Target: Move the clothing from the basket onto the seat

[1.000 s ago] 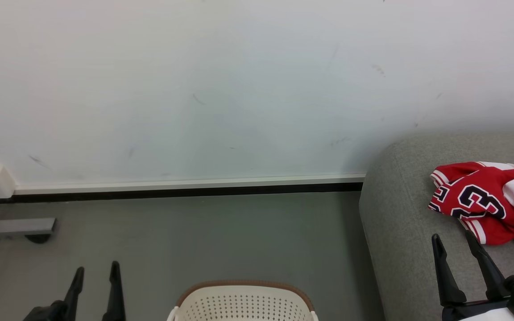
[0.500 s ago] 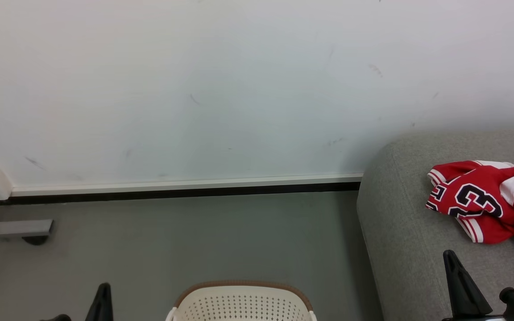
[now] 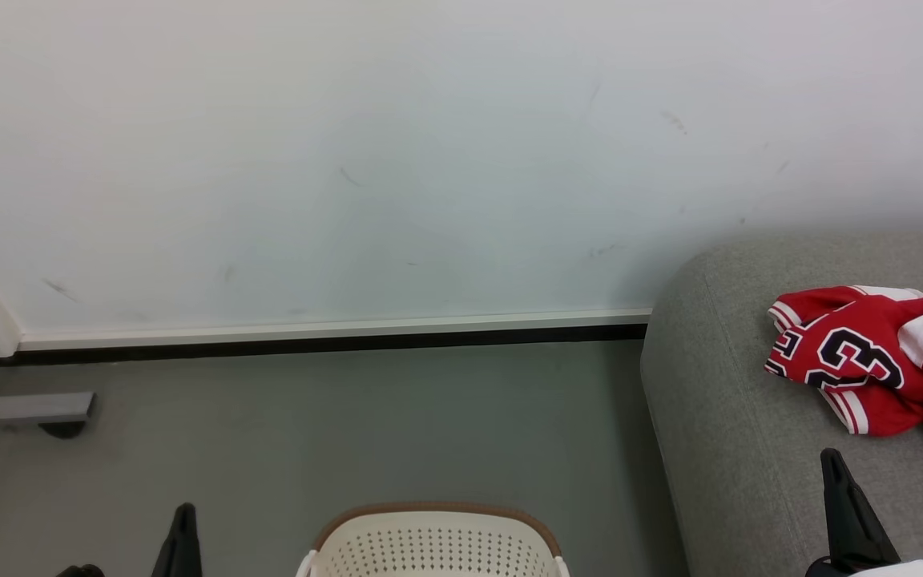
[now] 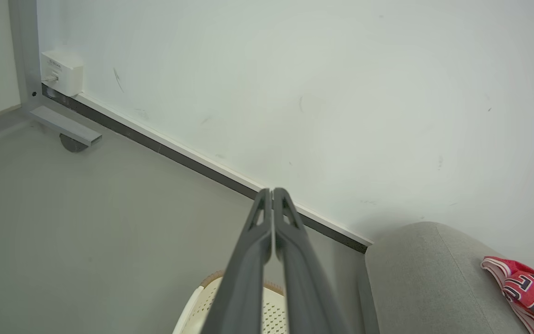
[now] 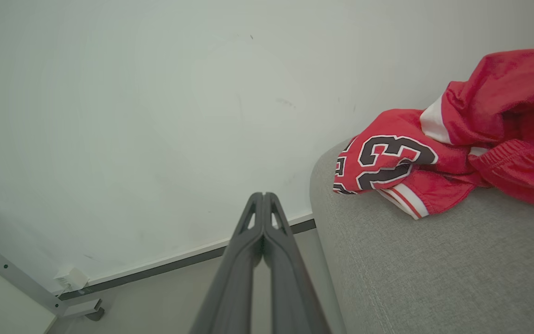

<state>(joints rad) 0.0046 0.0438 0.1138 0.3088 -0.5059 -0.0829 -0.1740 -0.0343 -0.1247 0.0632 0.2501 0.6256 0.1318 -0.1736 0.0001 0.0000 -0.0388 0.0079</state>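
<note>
**Both pincers clenched on nothing and drawn back from the seat.**

Your right pincer [image 5: 263, 195] has its fingers pressed together, empty, just off the rounded end of the seat [image 5: 434, 269]. Your left pincer [image 4: 272, 190] is clenched and empty too, farther from the seat. A second ago both stood higher in the head view with fingers parted; they have since sunk low and closed, which reads as a retreat after a drop. The clothing [image 5: 438, 157] lies crumpled on the seat near that rounded end, its number showing, clear of both pincers. The basket [image 3: 439, 507] stands on the floor beside the seat. Its bottom is hidden, so check it before calling the job finished.
</note>
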